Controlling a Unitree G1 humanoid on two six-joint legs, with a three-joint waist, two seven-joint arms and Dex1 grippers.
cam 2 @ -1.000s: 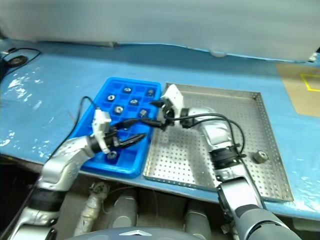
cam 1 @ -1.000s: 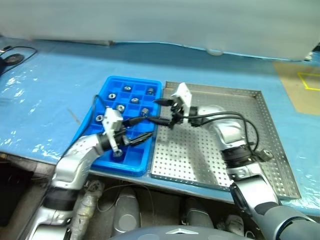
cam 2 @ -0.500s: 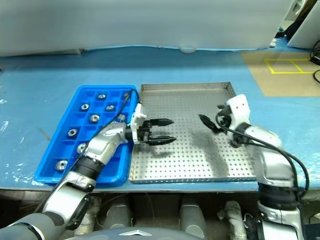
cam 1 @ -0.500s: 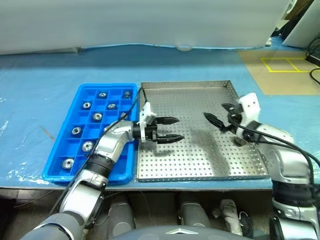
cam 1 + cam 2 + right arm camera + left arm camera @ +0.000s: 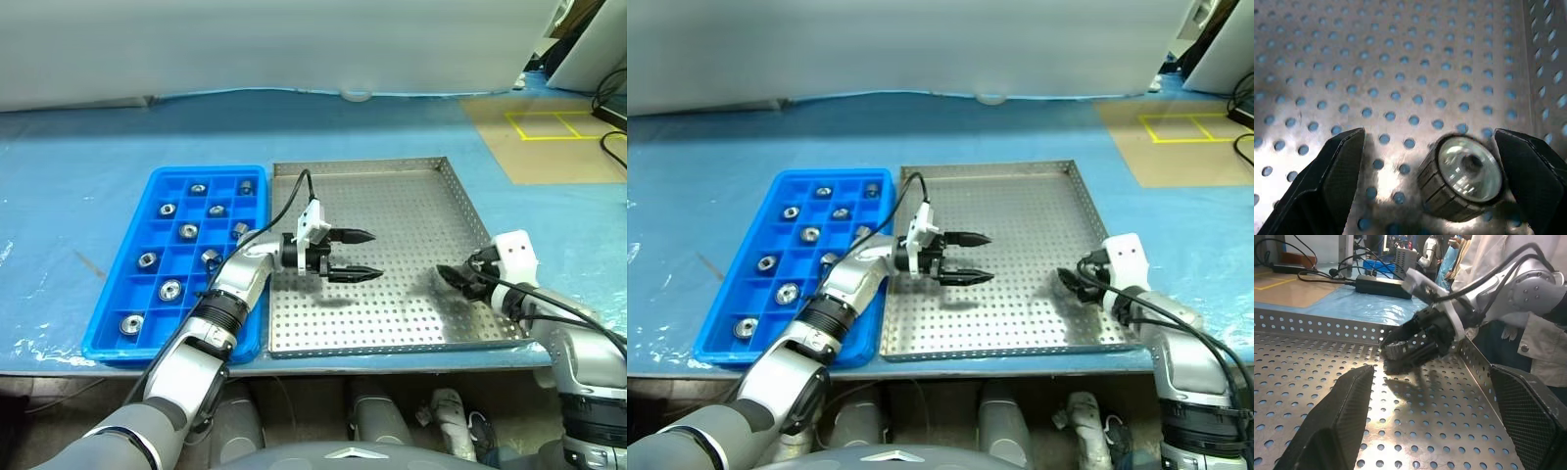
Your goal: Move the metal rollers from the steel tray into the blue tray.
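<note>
The last roller [image 5: 1462, 177] on the steel tray [image 5: 392, 196] lies near the tray's right rim, toward its near right corner, and it sits between the spread fingers of the right gripper [image 5: 453, 278], closer to one finger than the other and not yet touched by either. It rests tilted on the perforated sheet, its short axis and dark centre hole turned up toward the wrist, so the ribbed side wall is what the fingers would likely close on. The right arm is plainly the nearer one; the left gripper [image 5: 358, 255], also spread and holding nothing, hangs level over the middle of the steel tray, pointing toward the right rim and well apart from the roller. The raised right rim stands just beside the roller, so I judge there is little room on that side for a finger, while the sheet toward the tray's middle is open. The blue tray [image 5: 108, 333] lies against the steel tray's left rim, with rollers [image 5: 187, 232] already in several compartments and empty compartments still left, so the carry would cross the whole steel tray.
</note>
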